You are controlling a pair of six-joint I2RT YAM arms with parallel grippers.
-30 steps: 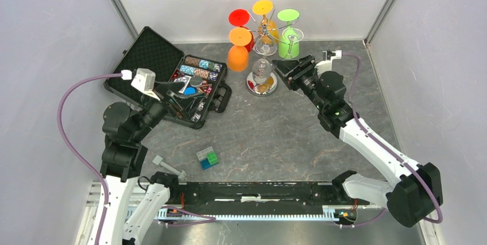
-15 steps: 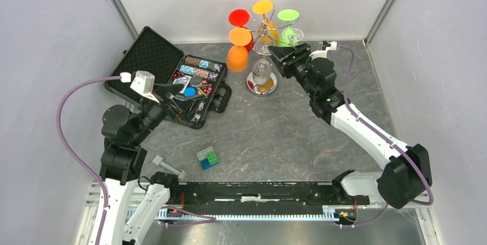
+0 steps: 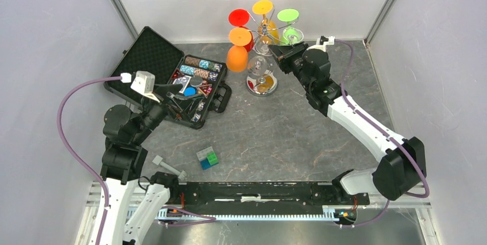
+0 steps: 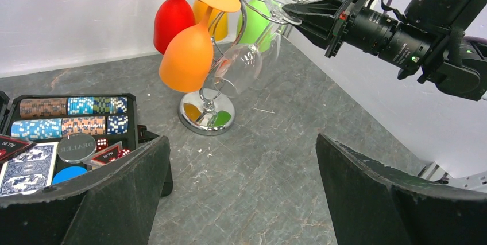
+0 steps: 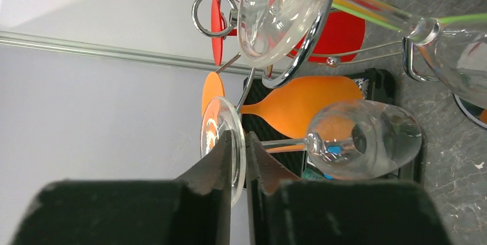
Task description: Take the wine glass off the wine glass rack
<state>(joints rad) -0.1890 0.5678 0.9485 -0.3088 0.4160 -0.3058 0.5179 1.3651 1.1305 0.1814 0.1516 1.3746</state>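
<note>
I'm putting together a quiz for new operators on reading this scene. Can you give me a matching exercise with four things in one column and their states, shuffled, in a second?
Things
1. tilted clear wine glass
2. orange wine glass
3. black hard case of poker chips
4. small green and blue cube

States
A. lies with its lid open
B. sits loose on the grey table, near the arm bases
C. foot pinched between the right gripper's fingers
D. hangs bowl down on the silver wire rack, touched by neither gripper

Pairs: 1-C, 2-D, 3-A, 4-B
</note>
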